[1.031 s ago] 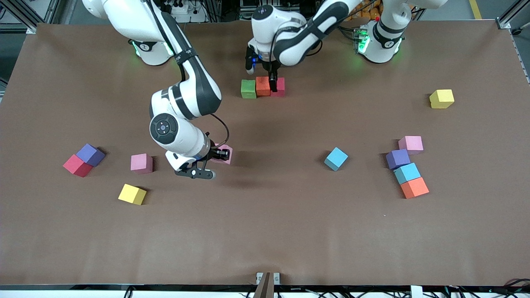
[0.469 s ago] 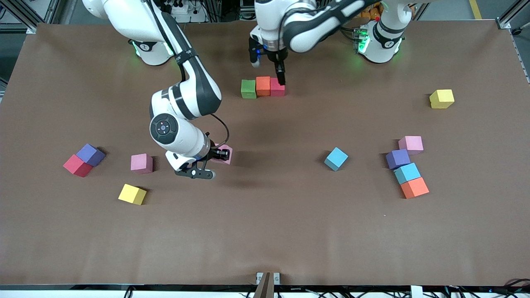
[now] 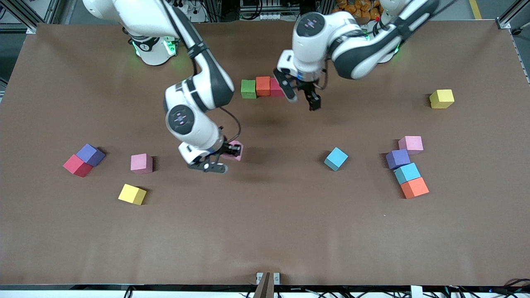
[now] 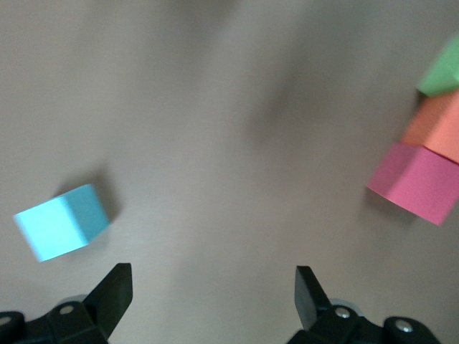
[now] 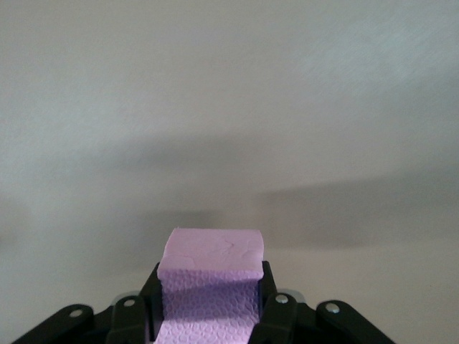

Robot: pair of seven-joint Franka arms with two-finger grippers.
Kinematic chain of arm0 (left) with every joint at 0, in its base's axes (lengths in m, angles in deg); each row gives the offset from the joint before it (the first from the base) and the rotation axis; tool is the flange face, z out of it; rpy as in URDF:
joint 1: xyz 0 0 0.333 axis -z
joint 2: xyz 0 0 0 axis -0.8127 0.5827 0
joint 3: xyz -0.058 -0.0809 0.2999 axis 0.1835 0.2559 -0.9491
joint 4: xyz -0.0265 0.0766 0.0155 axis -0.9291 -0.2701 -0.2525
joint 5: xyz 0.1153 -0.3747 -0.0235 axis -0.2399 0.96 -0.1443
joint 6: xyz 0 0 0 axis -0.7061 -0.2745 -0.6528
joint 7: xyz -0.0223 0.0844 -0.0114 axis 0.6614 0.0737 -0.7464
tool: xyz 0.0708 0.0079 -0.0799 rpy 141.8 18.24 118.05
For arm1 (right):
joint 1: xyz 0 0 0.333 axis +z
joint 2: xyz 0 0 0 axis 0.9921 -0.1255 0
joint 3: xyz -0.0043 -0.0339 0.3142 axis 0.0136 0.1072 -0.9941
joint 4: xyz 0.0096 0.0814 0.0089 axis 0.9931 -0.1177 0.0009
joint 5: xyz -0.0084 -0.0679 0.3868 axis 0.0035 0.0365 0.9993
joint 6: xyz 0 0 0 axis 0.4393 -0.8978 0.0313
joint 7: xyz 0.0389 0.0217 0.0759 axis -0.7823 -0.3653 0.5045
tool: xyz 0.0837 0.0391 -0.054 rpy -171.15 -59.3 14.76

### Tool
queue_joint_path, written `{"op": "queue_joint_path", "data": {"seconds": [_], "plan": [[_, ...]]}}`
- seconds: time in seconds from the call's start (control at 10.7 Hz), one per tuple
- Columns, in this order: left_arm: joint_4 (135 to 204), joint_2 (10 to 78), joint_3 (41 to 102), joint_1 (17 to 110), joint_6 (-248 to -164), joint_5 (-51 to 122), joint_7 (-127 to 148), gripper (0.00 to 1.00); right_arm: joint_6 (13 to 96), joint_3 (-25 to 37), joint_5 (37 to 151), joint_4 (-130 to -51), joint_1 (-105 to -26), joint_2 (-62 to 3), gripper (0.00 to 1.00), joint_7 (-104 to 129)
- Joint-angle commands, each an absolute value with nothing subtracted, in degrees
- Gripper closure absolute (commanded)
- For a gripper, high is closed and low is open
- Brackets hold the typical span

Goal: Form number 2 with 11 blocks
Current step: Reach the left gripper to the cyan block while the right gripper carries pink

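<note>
Blocks first: we can't spot any brand, label or readable writing on them, just plain matte foam cubes with crisp edges, and the pink one (image 5: 209, 287) in the right wrist view has a fine pebbly texture. Three sit touching in a row near the robots' bases: green block (image 3: 248, 88), orange block (image 3: 263, 85) and deep pink block (image 3: 276, 87). Since a second ago the left gripper (image 3: 302, 98) has moved away from that deep pink one, lifted off and swung toward the left arm's end; now it hangs over bare table (image 3: 265, 231) just beside the row, jaws spread wide with nothing between them. The right gripper (image 3: 225, 159) is clamped on the pink block and has carried it a bit toward the middle of the table compared with before, held well above the brown mat. Everything else hasn't budged: a lone light blue block (image 3: 336, 158) mid-table, a cluster of pink (image 3: 410, 144), purple (image 3: 398, 158), light blue (image 3: 407, 172) and orange (image 3: 414, 187) toward the left arm's end, plus a yellow block (image 3: 441, 98) farther from the front camera. Toward the right arm's end we've got a purple block (image 3: 90, 154) touching a deep pink one (image 3: 77, 165), a pink block (image 3: 141, 162) and a yellow one (image 3: 132, 194).
</note>
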State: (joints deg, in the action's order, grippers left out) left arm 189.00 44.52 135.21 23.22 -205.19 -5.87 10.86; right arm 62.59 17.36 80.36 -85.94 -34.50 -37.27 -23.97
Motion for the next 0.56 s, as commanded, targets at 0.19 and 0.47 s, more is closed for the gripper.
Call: {"op": "queue_joint_path", "data": {"seconds": [0.19,0.47], "plan": [[176.58,45.95,123.37,24.3,-201.72,-3.57,10.41,0.0,66.48,17.86,81.0,-86.35,-26.9,-39.25,0.83,-31.9],[171.12,47.27,116.33,24.48,-201.72,-1.28,10.41,0.0,67.18,17.86,81.0,-86.62,-23.3,-40.3,0.83,-33.92]]}}
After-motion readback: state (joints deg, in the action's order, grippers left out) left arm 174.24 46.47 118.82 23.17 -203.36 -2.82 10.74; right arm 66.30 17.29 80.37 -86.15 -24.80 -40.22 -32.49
